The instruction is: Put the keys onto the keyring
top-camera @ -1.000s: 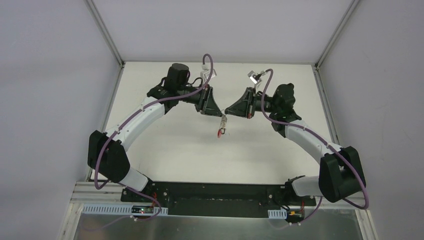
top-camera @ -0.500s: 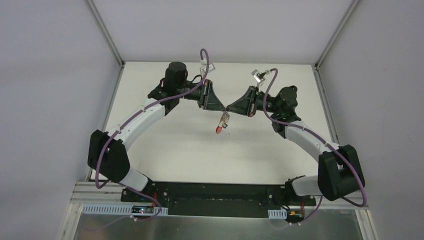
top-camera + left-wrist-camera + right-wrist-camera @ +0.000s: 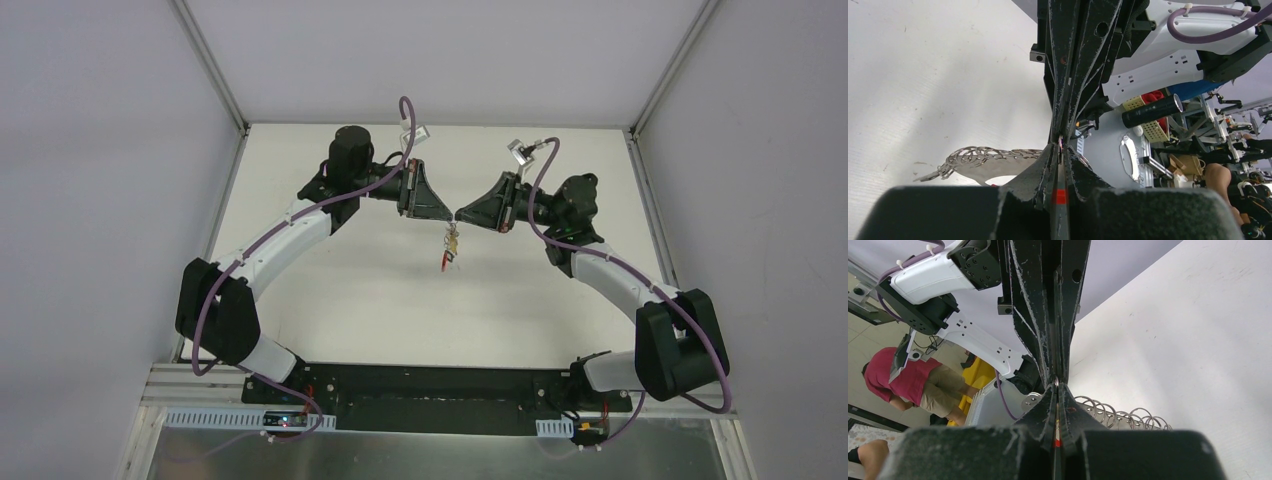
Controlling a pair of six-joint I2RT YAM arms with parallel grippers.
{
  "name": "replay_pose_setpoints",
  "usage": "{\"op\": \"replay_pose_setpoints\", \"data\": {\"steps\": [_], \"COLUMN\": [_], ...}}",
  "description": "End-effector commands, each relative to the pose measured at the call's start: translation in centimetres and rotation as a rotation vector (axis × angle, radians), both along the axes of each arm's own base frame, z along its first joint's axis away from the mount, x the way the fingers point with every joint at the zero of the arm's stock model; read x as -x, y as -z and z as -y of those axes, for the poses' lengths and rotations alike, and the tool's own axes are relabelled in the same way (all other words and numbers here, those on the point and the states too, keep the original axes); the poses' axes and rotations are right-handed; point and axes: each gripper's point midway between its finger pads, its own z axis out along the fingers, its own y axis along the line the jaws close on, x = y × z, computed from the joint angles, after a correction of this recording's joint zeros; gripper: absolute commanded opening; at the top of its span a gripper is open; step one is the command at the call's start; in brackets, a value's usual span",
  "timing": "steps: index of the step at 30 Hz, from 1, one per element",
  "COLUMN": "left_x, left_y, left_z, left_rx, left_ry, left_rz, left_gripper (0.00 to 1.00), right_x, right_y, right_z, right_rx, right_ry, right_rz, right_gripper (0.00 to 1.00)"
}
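Observation:
My left gripper (image 3: 446,221) and right gripper (image 3: 459,214) meet tip to tip above the table, both shut. A thin metal loop of the keyring (image 3: 1056,384) is pinched where the tips meet; it also shows in the left wrist view (image 3: 1060,145). From there a string of silver rings and small metal keys (image 3: 452,243) hangs down, with a red piece (image 3: 443,263) at its low end. The string shows in the left wrist view (image 3: 973,156) and the right wrist view (image 3: 1118,416). I cannot tell which finger pair holds which part.
The white table (image 3: 340,280) lies below the hanging string. Grey walls close in the left, right and back sides. The arm bases and a black rail (image 3: 430,385) are at the near edge.
Both grippers have risen a little toward the far side, still tip to tip. The hanging string has swung, and its red end now sits slightly higher and to the right.

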Motion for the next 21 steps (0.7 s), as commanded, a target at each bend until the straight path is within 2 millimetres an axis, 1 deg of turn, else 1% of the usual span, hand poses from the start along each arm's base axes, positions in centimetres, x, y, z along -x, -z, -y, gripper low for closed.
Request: {"op": "replay_pose_setpoints", "data": {"steps": [1, 6, 11, 21], "left_x": [0.64, 0.76, 0.78, 0.54], "left_y": [-1.62, -1.47, -1.45, -0.63], "left_z": [0.00, -0.02, -0.09, -0.06], "left_rx": [0.053, 0.052, 0.051, 0.034], "left_ry": [0.042, 0.044, 0.039, 0.032], "left_rz": [0.036, 0.034, 0.036, 0.027], "left_gripper": [0.07, 0.07, 0.15, 0.21], "right_x": [-0.52, -0.71, -0.77, -0.75], "right_y": [-1.29, -1.32, -1.42, -1.82], "right_z": [0.45, 0.67, 0.83, 1.13], "right_rx": [-0.034, -0.039, -0.045, -0.063], "right_ry": [0.036, 0.047, 0.053, 0.058], "right_rz": [0.056, 0.053, 0.052, 0.053], "right_gripper": [0.00, 0.00, 0.00, 0.00]}}
